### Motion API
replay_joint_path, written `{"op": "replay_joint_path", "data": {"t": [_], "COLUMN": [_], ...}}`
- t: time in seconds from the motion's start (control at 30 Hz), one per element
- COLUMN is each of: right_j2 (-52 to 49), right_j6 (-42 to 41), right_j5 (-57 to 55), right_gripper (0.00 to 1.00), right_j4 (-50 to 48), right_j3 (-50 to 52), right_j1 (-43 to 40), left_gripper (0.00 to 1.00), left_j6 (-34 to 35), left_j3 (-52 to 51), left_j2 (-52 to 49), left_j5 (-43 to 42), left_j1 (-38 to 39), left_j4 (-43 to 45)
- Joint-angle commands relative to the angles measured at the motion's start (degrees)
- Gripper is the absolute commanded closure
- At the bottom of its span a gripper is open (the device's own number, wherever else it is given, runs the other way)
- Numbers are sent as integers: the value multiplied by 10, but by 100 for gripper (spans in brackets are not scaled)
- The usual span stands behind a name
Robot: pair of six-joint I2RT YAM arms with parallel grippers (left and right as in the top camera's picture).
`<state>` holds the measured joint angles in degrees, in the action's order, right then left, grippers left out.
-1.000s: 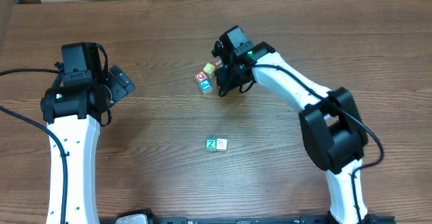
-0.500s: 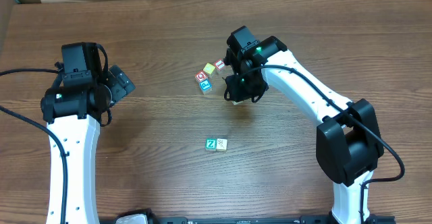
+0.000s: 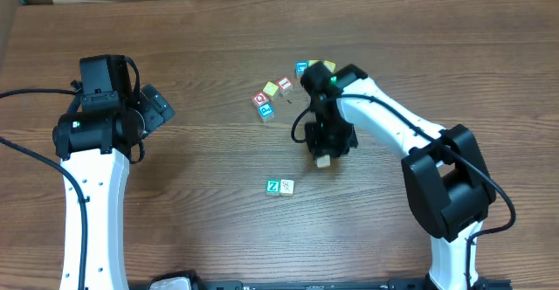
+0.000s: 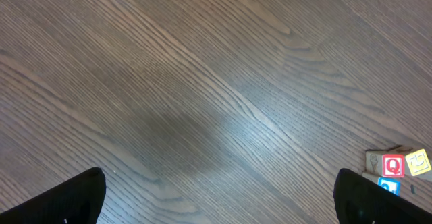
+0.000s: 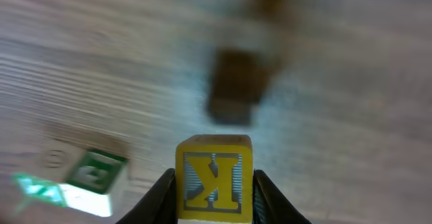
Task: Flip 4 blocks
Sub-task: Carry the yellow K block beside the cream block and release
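1. Since the earlier frames, the right gripper (image 3: 323, 156) has been carried from the group of blocks in the upper middle of the overhead frame down toward the centre. The left arm has not been moved.
2. A yellow block (image 5: 214, 177) with the letter K on its face is held between the narrow jaws of the right gripper, at the bottom middle of the right wrist frame. A dark, blurred shadow is seen on the table (image 4: 202, 82) above it in that frame. It cannot be told whether the block is touching the wood.
3. A green block (image 3: 273, 186) and a cream block (image 3: 287, 187) are placed side by side, touching, in the lower middle of the overhead frame. They are near the right gripper, below it and to its left.
4. A blue block (image 3: 266, 111) is found in the upper middle of the overhead frame, touching a red block (image 3: 261, 100). Two more blocks of this group are just above and to the right.
5. A small row of blocks (image 3: 314, 65) is seen at the top, beside the right arm.
6. The left gripper (image 3: 155, 107) is kept at the left of the overhead frame, well apart from all blocks. Its jaws are spread wide and nothing is between them.
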<state>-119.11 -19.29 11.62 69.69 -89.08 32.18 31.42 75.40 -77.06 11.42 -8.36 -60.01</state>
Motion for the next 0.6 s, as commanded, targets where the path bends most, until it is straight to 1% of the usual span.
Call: {"op": "replay_joint_path", "data": {"t": [0.0,0.2,0.33,0.37,0.43,0.5,0.57], "right_j2": [14,14,14,14,14,14,14], "right_j6": [-53,-61,-63,-63,-63,-63,-63], "right_j5": [13,22,20,20,20,20,20], "right_gripper": [80,78,65,61,48,45,44], "right_j4": [-3,1,10,14,18,17,17], "right_j3": [24,33,33,33,33,33,31], "right_j1": [19,64,90,93,93,90,85], "left_gripper": [0,0,0,0,0,0,0], "left_j6": [3,3,3,3,3,3,3], "left_j3": [7,7,7,7,7,7,7], "left_j2": [-5,-5,-5,-5,-5,-5,-5], "left_j5": [7,7,7,7,7,7,7], "left_j1": [-2,-2,-2,-2,-2,-2,-2], "left_j4": [0,0,0,0,0,0,0]}}
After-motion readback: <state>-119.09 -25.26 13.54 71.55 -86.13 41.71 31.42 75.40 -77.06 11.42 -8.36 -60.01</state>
